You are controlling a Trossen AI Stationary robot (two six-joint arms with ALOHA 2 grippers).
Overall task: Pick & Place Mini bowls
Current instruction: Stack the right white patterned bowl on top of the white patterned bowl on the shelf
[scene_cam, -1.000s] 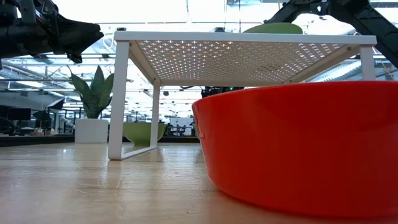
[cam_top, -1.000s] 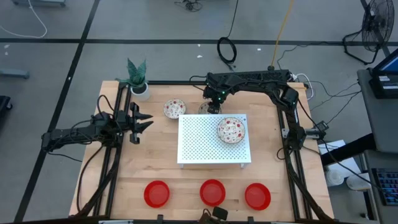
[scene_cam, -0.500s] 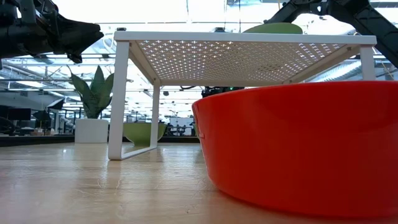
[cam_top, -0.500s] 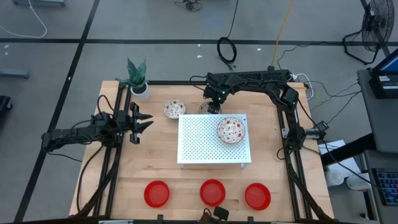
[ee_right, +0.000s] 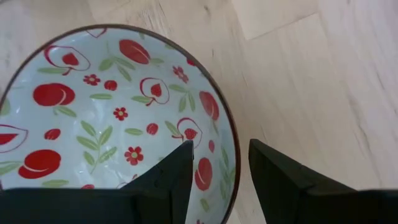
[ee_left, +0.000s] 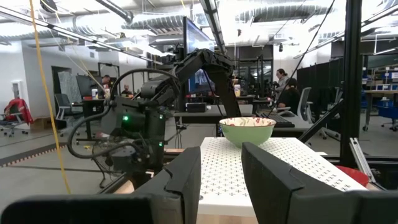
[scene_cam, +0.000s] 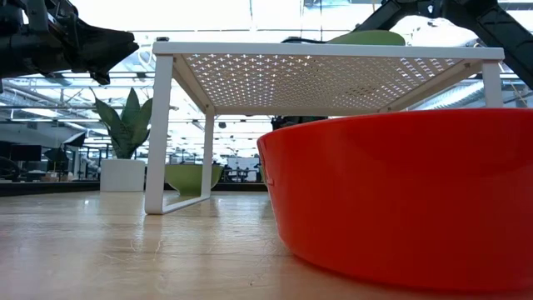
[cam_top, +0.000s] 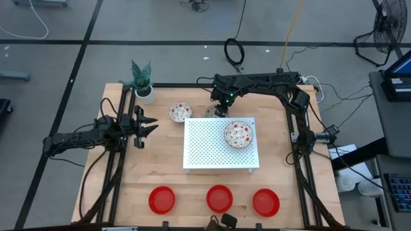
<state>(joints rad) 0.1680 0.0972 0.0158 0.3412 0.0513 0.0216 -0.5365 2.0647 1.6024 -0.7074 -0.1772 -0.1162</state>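
Note:
Three mini bowls have a white inside with red fruit and green leaves. One (cam_top: pixel 239 134) sits on the white perforated board (cam_top: pixel 212 151), and one (cam_top: pixel 180 112) rests on the table left of the board. The third (ee_right: pixel 93 106) lies on the table behind the board's far edge, under my right gripper (cam_top: pixel 220 106). That gripper (ee_right: pixel 221 149) points steeply down and is open, with one finger inside the bowl's rim (ee_right: pixel 231 134) and one outside; no touch shows. Three plain red bowls (cam_top: pixel 162 199) (cam_top: pixel 219 198) (cam_top: pixel 266 202) stand along the near edge. My left gripper (cam_top: pixel 151 125) waits open at the table's left.
The board is a raised shelf on legs (scene_cam: pixel 158 133), with room beneath it. A white plant pot (cam_top: pixel 145 94) holding a green plant stands at the far left corner. Bare wood lies between the board and the row of red bowls.

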